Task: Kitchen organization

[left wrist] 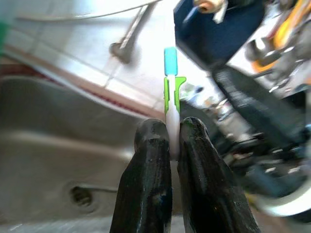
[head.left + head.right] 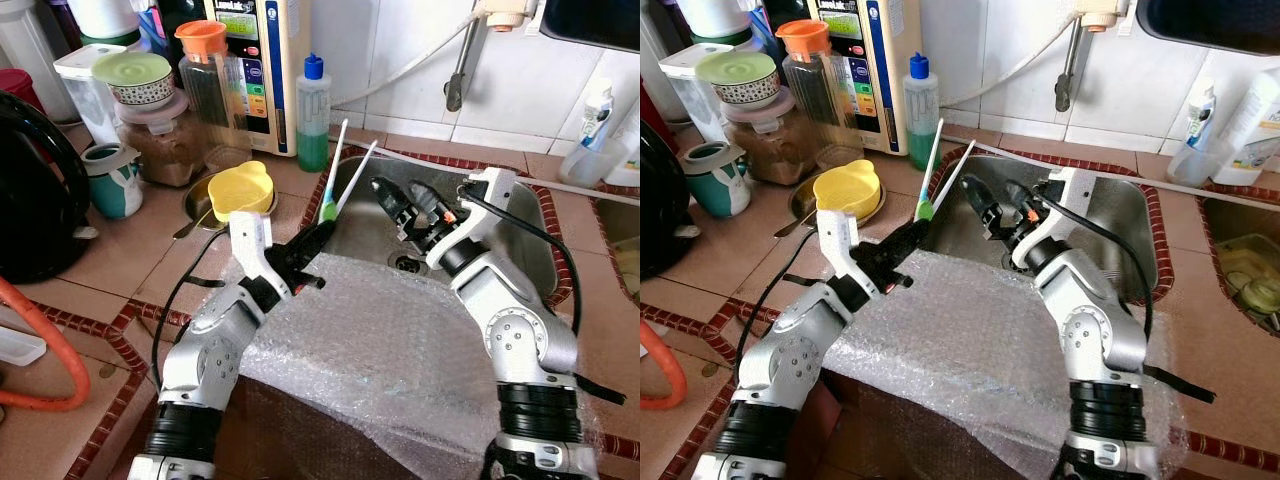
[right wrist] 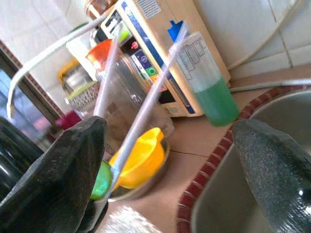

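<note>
While the left end effector [image 2: 312,243] sits at the sink's [image 2: 520,215] near-left rim, its two black fingers [image 1: 146,184] are pinched narrow on a white stick-like utensil with a green collar [image 2: 328,210]. Left wrist view shows the white shaft clamped between the pads, green clip and a blue tip past them. A second white stick [image 2: 357,178] angles up next to it from the same green base; can't tell if both are gripped.

Right end effector [image 2: 392,200] hangs over the sink basin, above the drain [image 2: 405,264], just right of the sticks. Fingers spread wide, holding nothing; right wrist view has one finger [image 3: 53,179] on each side of the frame with the sticks and the surface behind them in the gap.

Bubble wrap sheet [image 2: 390,350] drapes over the sink's front edge and the surface, under both arms.

Left of the sink on the tiled surface [image 2: 110,270]:
- yellow cup [image 2: 240,190] in a shallow metal dish, just beside the sink rim
- bottle of green liquid with blue cap [image 2: 313,115], behind the sink's left corner, against a cream appliance [image 2: 265,60]
- clear jug with orange lid [image 2: 205,75], further left
- jar with brown contents [image 2: 160,140], bowl with green lid [image 2: 135,78] stacked on it
- teal mug [image 2: 112,180]
- black rounded appliance [image 2: 35,190], far left

White bottle [image 2: 592,135] stands right of the sink by the wall.
</note>
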Robot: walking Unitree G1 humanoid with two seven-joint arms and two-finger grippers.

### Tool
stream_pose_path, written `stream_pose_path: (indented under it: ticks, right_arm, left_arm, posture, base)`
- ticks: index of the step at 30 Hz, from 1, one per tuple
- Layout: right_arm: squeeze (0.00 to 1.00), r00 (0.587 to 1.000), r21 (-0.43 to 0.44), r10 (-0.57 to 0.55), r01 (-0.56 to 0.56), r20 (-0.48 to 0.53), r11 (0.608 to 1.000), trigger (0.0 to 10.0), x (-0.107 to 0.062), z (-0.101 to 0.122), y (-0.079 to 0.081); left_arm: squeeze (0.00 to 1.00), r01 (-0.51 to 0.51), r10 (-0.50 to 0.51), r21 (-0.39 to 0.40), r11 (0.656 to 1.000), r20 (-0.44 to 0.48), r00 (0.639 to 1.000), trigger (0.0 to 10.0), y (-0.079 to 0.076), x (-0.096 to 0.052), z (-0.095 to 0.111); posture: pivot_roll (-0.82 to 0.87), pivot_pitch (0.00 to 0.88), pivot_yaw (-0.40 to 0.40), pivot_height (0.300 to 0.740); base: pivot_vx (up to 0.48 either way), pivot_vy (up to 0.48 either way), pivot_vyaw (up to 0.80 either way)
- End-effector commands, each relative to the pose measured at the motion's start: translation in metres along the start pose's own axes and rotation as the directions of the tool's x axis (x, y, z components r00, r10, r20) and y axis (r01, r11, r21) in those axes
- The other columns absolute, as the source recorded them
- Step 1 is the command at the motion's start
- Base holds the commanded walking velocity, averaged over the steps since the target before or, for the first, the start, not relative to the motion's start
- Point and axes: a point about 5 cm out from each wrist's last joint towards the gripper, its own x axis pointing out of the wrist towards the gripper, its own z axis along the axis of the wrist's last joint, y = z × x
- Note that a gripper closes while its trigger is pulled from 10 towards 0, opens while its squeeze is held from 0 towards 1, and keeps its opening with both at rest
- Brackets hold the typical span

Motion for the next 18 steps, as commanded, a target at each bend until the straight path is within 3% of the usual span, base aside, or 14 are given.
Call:
stream_pose_path:
  ticks: [1, 6, 7, 9, 18]
  right_arm:
    - [0.0, 1.0, 0.031, -0.004, 0.004, 0.006, 1.0, 10.0, 0.001, 0.003, -0.001]
    - [0.0, 0.999, 0.078, 0.035, -0.034, -0.016, 0.996, 10.0, 0.006, -0.007, 0.005]
    - [0.0, 0.999, 0.078, 0.046, -0.045, -0.014, 0.996, 4.9, 0.009, -0.007, 0.007]
    - [0.0, 0.999, 0.09, 0.054, -0.053, -0.01, 0.995, 0.0, 0.012, -0.008, 0.008]
    - [0.0, 0.998, 0.107, 0.061, -0.06, -0.013, 0.992, 0.0, 0.021, -0.012, 0.01]
  left_arm:
    - [0.0, 0.025, -0.025, -0.011, 1.0, 0.003, 1.0, 0.0, -0.004, 0.002, 0.004]
    - [0.0, 0.06, -0.062, -0.05, 0.997, -0.043, 0.997, 0.0, -0.012, 0.004, -0.002]
    - [0.0, 0.07, -0.074, -0.062, 0.996, -0.063, 0.995, 0.0, -0.014, 0.003, -0.006]
    - [0.0, 0.084, -0.091, -0.07, 0.994, -0.09, 0.992, 0.0, -0.017, 0.002, -0.009]
    - [0.0, 0.136, -0.155, -0.128, 0.982, -0.152, 0.976, 0.0, -0.025, -0.004, -0.018]
  posture:
    - [0.02, 0.022, 0.057, 0.74]
    - [0.01, 0.022, 0.058, 0.74]
    - [0.01, 0.021, 0.057, 0.74]
    - [0.02, 0.02, 0.056, 0.74]
    - [0.02, 0.023, 0.054, 0.74]
  base:
    - [0.0, 0.0, 0.0]
    - [0.0, 0.0, 0.0]
    - [0.0, 0.0, 0.0]
    - [0.0, 0.0, 0.0]
    - [0.0, 0.0, 0.0]
